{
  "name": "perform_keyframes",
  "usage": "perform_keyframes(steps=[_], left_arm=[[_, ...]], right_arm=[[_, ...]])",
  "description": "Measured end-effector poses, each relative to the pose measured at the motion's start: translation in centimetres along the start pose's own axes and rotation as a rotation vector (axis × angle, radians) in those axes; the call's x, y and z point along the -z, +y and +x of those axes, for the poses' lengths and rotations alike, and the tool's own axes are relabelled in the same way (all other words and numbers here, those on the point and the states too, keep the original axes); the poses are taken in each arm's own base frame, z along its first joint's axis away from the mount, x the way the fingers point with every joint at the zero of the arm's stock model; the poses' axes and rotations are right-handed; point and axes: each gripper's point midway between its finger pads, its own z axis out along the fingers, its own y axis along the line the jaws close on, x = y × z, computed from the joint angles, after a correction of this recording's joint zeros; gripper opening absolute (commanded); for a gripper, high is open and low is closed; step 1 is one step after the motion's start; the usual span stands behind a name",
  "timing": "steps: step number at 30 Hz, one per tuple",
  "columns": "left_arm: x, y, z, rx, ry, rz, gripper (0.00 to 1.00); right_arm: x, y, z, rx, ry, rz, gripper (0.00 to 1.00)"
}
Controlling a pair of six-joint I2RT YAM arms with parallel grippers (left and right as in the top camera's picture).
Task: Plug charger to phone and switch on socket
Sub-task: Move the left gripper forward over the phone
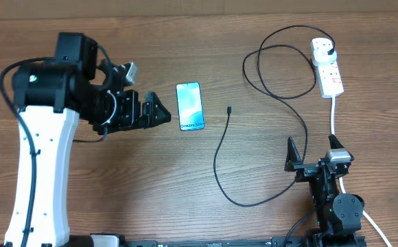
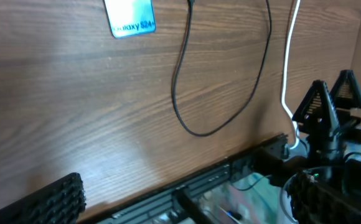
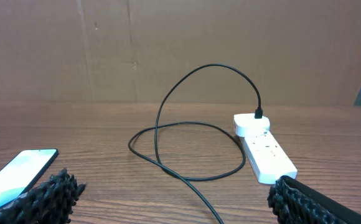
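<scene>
The phone [image 1: 190, 106] lies flat mid-table with its blue screen lit, also showing in the left wrist view [image 2: 131, 15] and the right wrist view [image 3: 18, 174]. The charger [image 1: 215, 161], a thin black cable, has its loose connector tip [image 1: 229, 110] just right of the phone. Its plug [image 1: 331, 49] sits in the white socket [image 1: 327, 72] at the far right. My left gripper [image 1: 163, 111] hovers open just left of the phone, holding nothing. Near the front right edge, my right gripper [image 1: 313, 152] stands open and faces the socket [image 3: 264, 149] with the cable [image 3: 187, 134] looped between.
The socket's thick white cord [image 1: 333, 113] runs down toward my right arm and shows in the left wrist view [image 2: 286, 68]. A black rail [image 2: 218, 177] lines the table's front edge. A brown cardboard wall [image 3: 180, 50] stands behind the table.
</scene>
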Motion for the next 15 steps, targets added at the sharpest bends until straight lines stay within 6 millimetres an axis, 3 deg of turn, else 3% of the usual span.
perform_keyframes(steps=[4, 10, 15], left_arm=[[-1.9, -0.1, 0.0, 0.057, 0.065, -0.05, 1.0], [-5.6, 1.2, 0.6, 0.157, 0.146, -0.326, 1.0], [-7.7, 2.1, -1.8, 0.199, 0.063, -0.442, 1.0]], right_arm=[[0.0, 0.0, 0.0, 0.0, 0.0, 0.001, 1.0], [0.0, 0.0, 0.0, 0.0, 0.0, 0.0, 1.0], [0.0, 0.0, 0.0, 0.0, 0.0, 0.0, 1.0]])
